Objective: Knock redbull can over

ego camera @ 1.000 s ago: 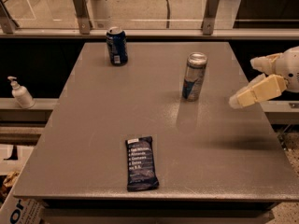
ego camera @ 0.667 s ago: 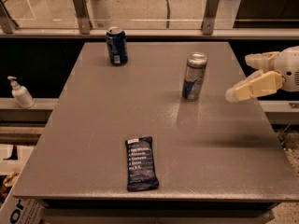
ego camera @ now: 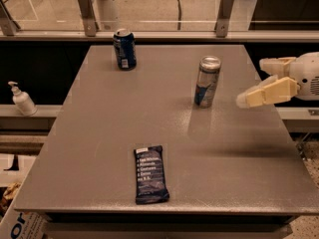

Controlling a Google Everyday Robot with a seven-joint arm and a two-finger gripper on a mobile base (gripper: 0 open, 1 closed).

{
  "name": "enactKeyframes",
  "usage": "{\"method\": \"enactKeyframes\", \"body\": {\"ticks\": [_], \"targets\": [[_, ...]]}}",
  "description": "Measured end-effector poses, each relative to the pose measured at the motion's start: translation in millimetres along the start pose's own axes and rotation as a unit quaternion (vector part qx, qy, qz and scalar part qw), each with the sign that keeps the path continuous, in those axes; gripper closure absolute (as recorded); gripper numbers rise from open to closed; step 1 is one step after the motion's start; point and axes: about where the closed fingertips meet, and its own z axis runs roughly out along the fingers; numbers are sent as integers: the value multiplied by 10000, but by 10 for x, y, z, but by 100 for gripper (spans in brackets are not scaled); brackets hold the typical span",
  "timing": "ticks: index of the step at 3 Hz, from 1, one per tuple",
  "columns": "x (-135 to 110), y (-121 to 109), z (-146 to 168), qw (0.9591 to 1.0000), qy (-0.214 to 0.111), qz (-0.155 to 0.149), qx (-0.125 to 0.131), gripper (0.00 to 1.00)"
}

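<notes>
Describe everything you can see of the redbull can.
The redbull can is tall and slim, silver with blue panels and a shiny silver top, and looks like metal. It stands upright on the grey table, right of centre, not yet knocked over. Nothing touches it. The hand hovers to its right with its fingers apart, a clear gap short of the can.

Several lines of white print are carried on the dark wrapper of the snack bar [ego camera: 150, 174] lying near the front of the table [ego camera: 99, 133], but only some words of it can be read. Two large dark letters, seemingly "or", are seen on the white box [ego camera: 22, 223] at the lower left. No brand or number can be made out on the redbull can [ego camera: 207, 81] or the dark blue can [ego camera: 124, 49]. No marking is seen on the gripper [ego camera: 250, 82], which is held to the right of the redbull can, apart from it.
</notes>
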Motion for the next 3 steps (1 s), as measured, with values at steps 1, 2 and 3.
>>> {"method": "enactKeyframes", "body": {"ticks": [1, 2, 3], "targets": [[-94, 41, 157, 9990, -436, 111, 81, 0], [-206, 84, 325, 9957, -883, 176, 233, 0], [-287, 123, 490, 9911, -1270, 183, 363, 0]]}}
